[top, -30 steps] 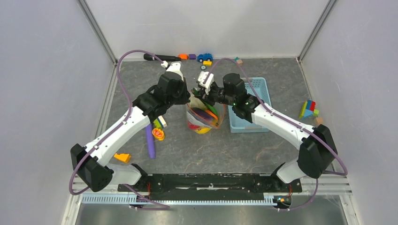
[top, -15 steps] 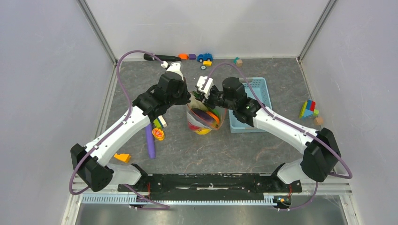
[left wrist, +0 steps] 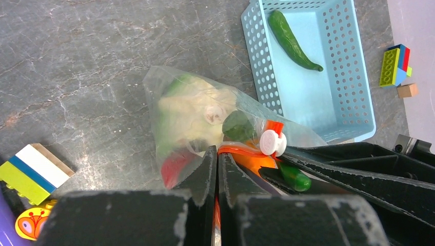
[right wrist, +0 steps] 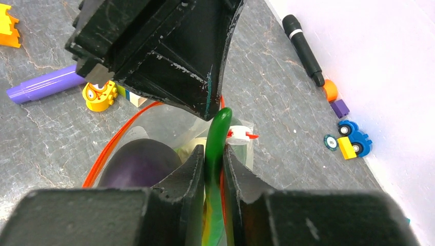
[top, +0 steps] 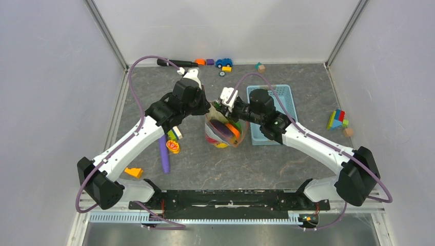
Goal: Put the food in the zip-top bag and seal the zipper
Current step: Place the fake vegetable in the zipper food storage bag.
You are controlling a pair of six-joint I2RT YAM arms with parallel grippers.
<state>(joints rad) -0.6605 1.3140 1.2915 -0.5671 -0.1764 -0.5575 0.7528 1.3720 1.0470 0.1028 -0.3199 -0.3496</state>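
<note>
The clear zip-top bag stands mid-table, holding pale cabbage, a purple eggplant and red and orange pieces. My left gripper is shut on the orange-red zipper at the bag's mouth; in the top view it is at the bag's far left corner. My right gripper is shut on a slim green food piece right over the mouth, beside the white slider. The zipper strip curves open. A long green vegetable lies in the blue basket.
The light blue basket sits right of the bag, touching it. A purple stick, yellow toy and orange block lie left. A black marker, car and blocks line the back wall. Stacked blocks lie far right.
My right arm has shifted only a little, keeping its gripper with the green piece at the bag's mouth. The left arm has stayed put.
</note>
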